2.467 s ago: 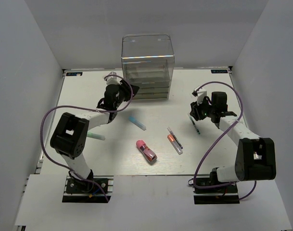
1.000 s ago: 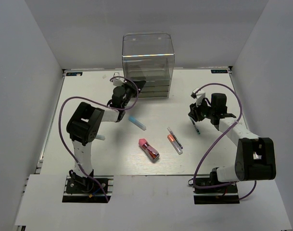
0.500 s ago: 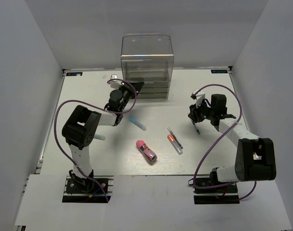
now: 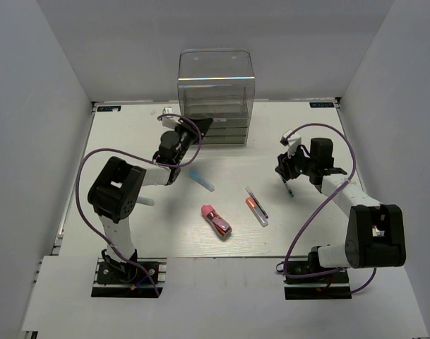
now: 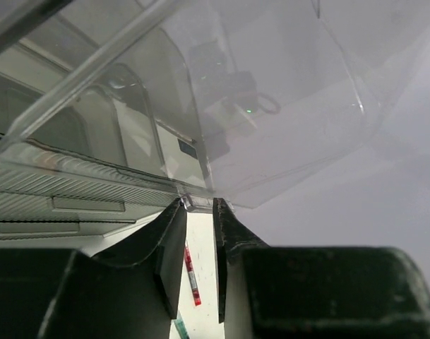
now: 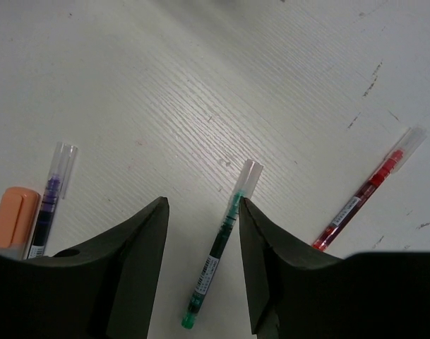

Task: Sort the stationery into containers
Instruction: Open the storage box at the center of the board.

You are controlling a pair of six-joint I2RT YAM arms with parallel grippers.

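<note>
The tall clear box (image 4: 215, 88) with stacked drawers stands at the back. My left gripper (image 4: 199, 128) is at its lower left front corner; in the left wrist view (image 5: 197, 205) the jaws are slightly open at the clear lid's edge (image 5: 190, 203). My right gripper (image 4: 284, 170) is open above the table, over a green pen (image 6: 222, 247) that appears between the fingers (image 6: 200, 206), close to the right one. On the table lie a blue-capped marker (image 4: 200, 180), a pink-red tube (image 4: 215, 220), an orange-tipped clear pen (image 4: 256, 211), a thin dark pen (image 4: 258, 201) and a mint-green bar (image 4: 145, 202).
In the right wrist view a red pen (image 6: 363, 198) lies right of the green one, and a purple pen (image 6: 52, 192) with an orange cap (image 6: 10, 219) beside it lies left. White walls enclose the table. Purple cables loop off both arms.
My left gripper has moved slightly right and up at the box's lower left front corner and partly closed; the box has shifted slightly left. The right gripper has barely moved.
</note>
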